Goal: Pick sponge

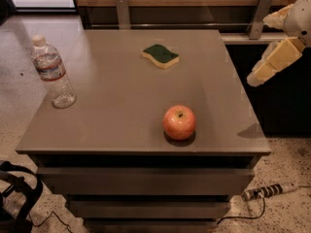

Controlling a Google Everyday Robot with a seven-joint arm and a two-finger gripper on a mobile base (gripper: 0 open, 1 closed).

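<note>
The sponge (161, 55) lies flat on the far middle of the grey table (112, 110), dark green top over pale yellow foam. My gripper (261, 50) hangs in the air past the table's right edge, well to the right of the sponge and above table height. Its two pale yellow fingers (274, 60) are spread apart and hold nothing.
A red apple (179, 122) stands near the table's front right. A clear plastic water bottle (52, 73) stands upright at the left edge. A wooden wall with metal brackets runs behind the table. A cable and plug (265, 191) lie on the floor at lower right.
</note>
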